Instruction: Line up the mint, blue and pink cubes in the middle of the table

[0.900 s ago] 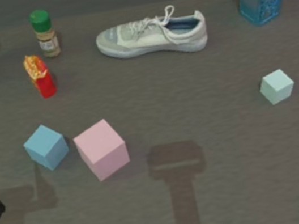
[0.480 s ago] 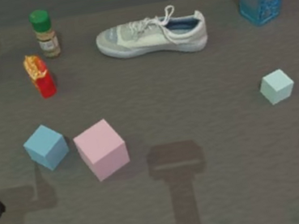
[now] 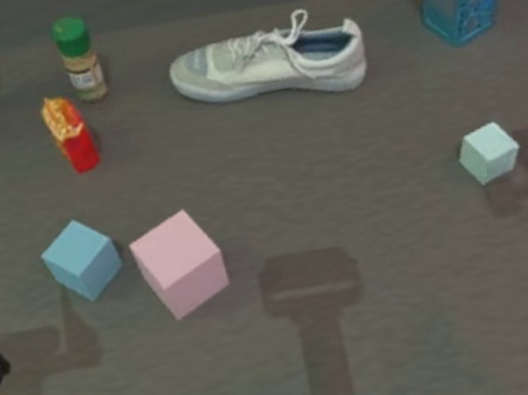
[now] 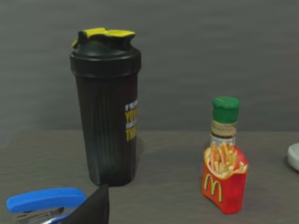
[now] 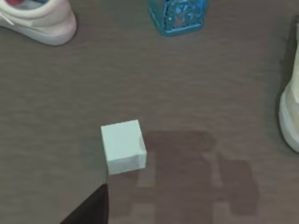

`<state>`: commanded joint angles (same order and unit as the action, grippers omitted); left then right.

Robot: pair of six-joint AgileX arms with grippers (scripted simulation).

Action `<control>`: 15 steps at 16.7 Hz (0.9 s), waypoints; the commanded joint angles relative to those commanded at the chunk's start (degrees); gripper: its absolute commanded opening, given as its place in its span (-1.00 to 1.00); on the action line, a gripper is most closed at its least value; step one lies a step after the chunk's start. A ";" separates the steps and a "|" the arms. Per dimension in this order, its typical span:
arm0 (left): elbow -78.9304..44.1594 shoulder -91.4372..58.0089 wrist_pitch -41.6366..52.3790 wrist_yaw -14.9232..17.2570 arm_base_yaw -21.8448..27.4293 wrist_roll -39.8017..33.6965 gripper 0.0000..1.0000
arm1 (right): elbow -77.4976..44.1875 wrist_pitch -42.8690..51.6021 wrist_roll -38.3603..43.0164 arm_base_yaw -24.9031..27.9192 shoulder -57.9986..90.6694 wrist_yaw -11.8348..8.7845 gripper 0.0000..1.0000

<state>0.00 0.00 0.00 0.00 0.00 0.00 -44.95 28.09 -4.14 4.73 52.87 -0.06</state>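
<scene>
The mint cube (image 3: 489, 152) is sitting near the worktop's (image 3: 359, 161) right edge, the blue cube (image 3: 81, 259) and pink cube (image 3: 179, 263) sitting just apart toward its left edge. Whether either hand is open or closed, I cannot tell.

Place: rendered simulated tabletop | evidence: flat grey-brown table (image 3: 419, 334), unrelated props — sneaker (image 3: 266, 58) at 12 o'clock, fries carton (image 3: 72, 134) at 10 o'clock | blank grey backdrop.
</scene>
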 joint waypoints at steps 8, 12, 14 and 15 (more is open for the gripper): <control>0.00 0.00 0.00 0.00 0.00 0.00 1.00 | -37.71 25.30 -3.61 3.92 48.93 0.19 1.00; 0.00 0.00 0.00 0.00 0.00 0.00 1.00 | -52.70 34.03 -4.93 5.37 66.11 0.25 1.00; 0.00 0.00 0.00 0.00 0.00 0.00 1.00 | -58.22 37.01 -5.40 5.89 72.27 0.26 1.00; 0.00 0.00 0.00 0.00 0.00 0.00 1.00 | -60.32 38.13 -5.58 6.08 74.50 0.27 1.00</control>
<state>0.00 0.00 0.00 0.00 0.00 0.00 -105.27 66.22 -9.71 10.81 127.37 0.21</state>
